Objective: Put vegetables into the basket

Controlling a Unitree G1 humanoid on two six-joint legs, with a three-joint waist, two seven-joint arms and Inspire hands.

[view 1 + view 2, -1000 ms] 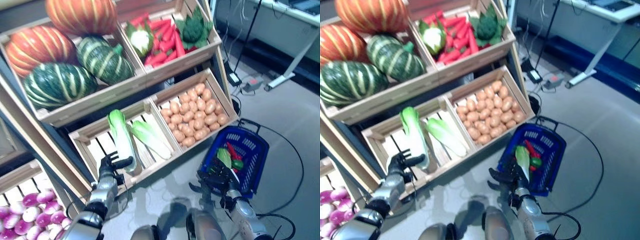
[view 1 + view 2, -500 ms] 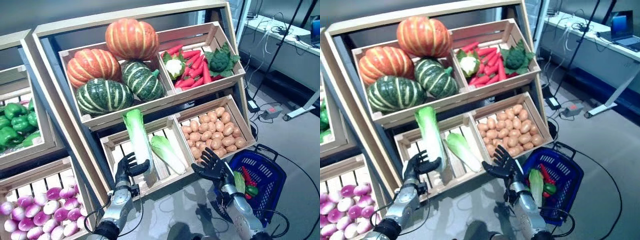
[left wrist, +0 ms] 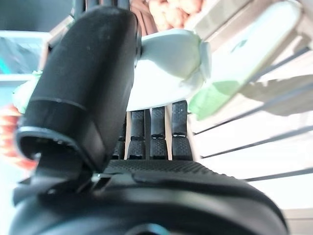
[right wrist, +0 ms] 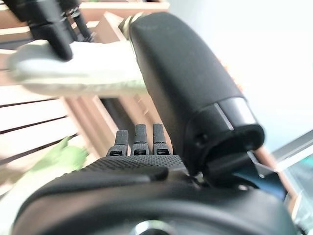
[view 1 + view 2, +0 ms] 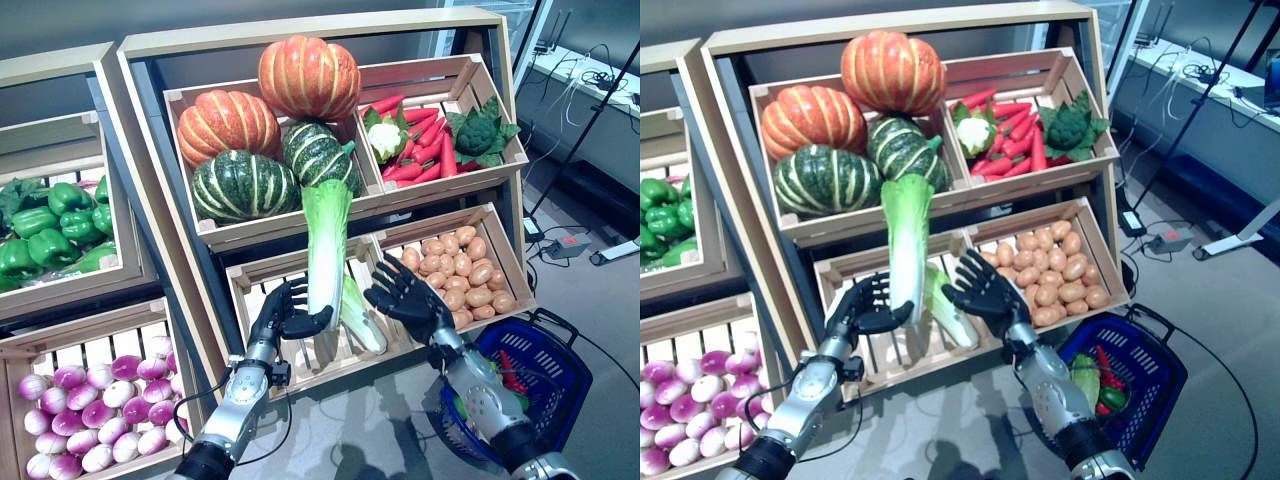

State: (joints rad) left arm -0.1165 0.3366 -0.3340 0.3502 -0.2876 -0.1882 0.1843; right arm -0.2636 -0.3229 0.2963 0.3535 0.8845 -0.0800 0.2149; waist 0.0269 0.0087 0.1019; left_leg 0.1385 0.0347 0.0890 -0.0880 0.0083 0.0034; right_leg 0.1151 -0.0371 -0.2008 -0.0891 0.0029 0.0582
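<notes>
Shelf: your tiered wooden produce rack (image 5: 150,215) holds striped pumpkins (image 5: 245,185) above and small brown potatoes (image 5: 462,283) lower right.
Basket: the blue plastic mesh basket (image 5: 545,365) sits on the floor to your right, some vegetables already inside.
Cabbage: the long pale-green napa cabbage (image 5: 326,245) is lifted upright, clear of its slatted crate (image 5: 262,295), a second cabbage (image 5: 362,320) below.
Left hand: your left hand (image 5: 290,315) curls round the stalk's base.
Right hand: your right hand (image 5: 408,298) is spread beside it, probably to receive it.

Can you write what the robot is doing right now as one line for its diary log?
left hand: shut on long pale-green napa cabbage, upright | right hand: open beside it | blue plastic basket: on floor, some vegetables inside
</notes>
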